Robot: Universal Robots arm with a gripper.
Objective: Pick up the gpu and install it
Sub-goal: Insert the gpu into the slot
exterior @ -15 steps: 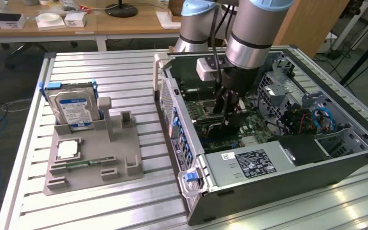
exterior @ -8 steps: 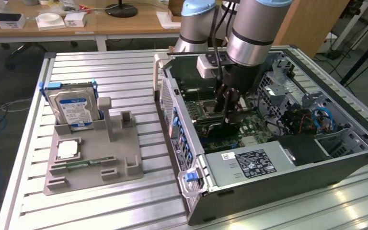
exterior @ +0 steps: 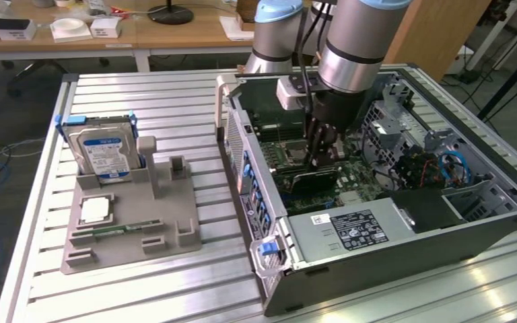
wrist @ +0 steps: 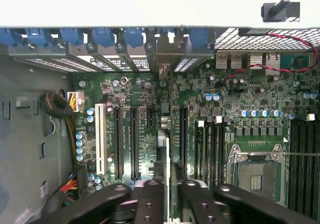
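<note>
Upright gpu (wrist: 165, 149) amid motherboard slots (wrist: 134, 141), case walls (exterior: 240, 158) close around.

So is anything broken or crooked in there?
Nothing stands out. The gpu stands on edge on the motherboard inside the open computer case, below the end effector. The hard drive and processor chip sit in the grey holder on the table.
</note>
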